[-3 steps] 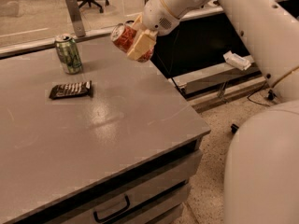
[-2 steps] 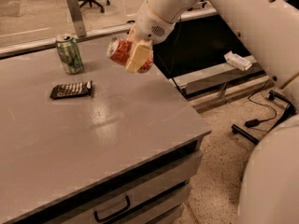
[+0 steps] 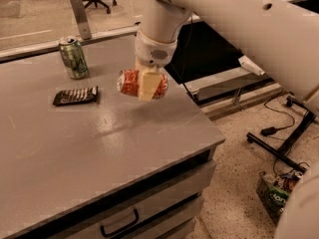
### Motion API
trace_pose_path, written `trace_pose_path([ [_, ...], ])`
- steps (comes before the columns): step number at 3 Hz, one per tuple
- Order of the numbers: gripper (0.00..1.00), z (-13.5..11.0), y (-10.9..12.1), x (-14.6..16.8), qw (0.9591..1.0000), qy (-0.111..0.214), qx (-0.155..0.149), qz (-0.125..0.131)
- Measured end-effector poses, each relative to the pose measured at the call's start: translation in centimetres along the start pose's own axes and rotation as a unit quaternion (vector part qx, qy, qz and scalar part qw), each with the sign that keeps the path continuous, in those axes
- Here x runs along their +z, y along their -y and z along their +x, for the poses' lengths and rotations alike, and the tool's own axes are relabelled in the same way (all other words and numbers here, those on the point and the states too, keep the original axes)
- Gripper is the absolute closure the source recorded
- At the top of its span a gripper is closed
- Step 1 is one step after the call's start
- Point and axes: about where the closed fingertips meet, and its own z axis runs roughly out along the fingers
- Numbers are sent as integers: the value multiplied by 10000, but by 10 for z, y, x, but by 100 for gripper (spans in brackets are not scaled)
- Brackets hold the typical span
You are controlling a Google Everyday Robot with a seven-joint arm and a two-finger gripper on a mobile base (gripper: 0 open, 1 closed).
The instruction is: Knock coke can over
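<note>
The coke can, orange-red with white markings and a silver top, lies sideways in the air a little above the grey table, its top pointing left. My gripper hangs from the white arm above and is opening around the can, with one pale finger across its front. The can is over the right half of the table, to the right of the green can and the dark bar.
A green can stands upright at the back left of the table. A dark wrapped snack bar lies in front of it. The table's right edge is close under the gripper. Drawers sit below the front edge. Cables and a stand leg are on the floor at right.
The arm has carried the coke can down and towards the front, from past the table's far right corner to over the table top, and the can now lies more level.
</note>
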Motion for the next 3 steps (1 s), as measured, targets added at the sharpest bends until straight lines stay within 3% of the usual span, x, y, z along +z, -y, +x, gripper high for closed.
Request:
trace_pose_path([
  [1, 58, 6, -8, 7, 9985, -534, -89, -68],
  [2, 36, 3, -14, 11, 9969, -741, -214, -144],
  [3, 12, 2, -13, 11, 9971, -726, -215, -117],
])
